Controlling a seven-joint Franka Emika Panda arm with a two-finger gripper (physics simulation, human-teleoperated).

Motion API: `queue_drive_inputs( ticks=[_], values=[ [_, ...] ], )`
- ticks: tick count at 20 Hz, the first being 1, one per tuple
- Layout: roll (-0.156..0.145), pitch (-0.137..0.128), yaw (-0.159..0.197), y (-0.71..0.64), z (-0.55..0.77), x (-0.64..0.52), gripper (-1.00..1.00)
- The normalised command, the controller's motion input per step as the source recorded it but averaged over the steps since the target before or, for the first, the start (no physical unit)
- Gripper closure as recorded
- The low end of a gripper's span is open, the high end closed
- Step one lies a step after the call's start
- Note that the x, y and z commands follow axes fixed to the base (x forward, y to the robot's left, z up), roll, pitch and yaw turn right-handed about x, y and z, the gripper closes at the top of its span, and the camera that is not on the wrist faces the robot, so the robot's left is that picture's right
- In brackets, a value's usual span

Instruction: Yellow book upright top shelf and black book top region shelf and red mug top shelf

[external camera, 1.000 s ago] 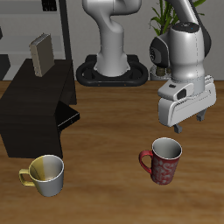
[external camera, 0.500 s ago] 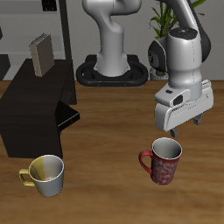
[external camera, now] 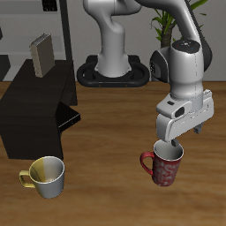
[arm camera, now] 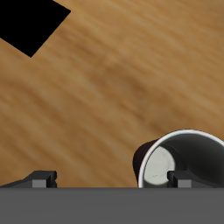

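Black-brown shelf (external camera: 33, 104) carries the yellow book (external camera: 41, 55) upright, bare wood lies between it and your open gripper (external camera: 177, 141), now coming down just above the red mug's back rim near the front edge.

No readable text, labels, brands, numbers or signs anywhere: none on either mug, either book, the dark shelf unit, the arm or the wooden table.
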Motion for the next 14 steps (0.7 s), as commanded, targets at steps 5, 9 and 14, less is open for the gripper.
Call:
queue_drive_inputs(
  ticks=[5,9,14],
  values=[
    [-0.001,0.043,-0.015,-0.02,-0.38,0.00,-1.00],
    [0.020,0.079,-0.071,-0.14,-0.55,0.08,-1.00],
    [-0.054,0.052,0.002,-0.13,-0.35,0.00,1.00]
  ],
)
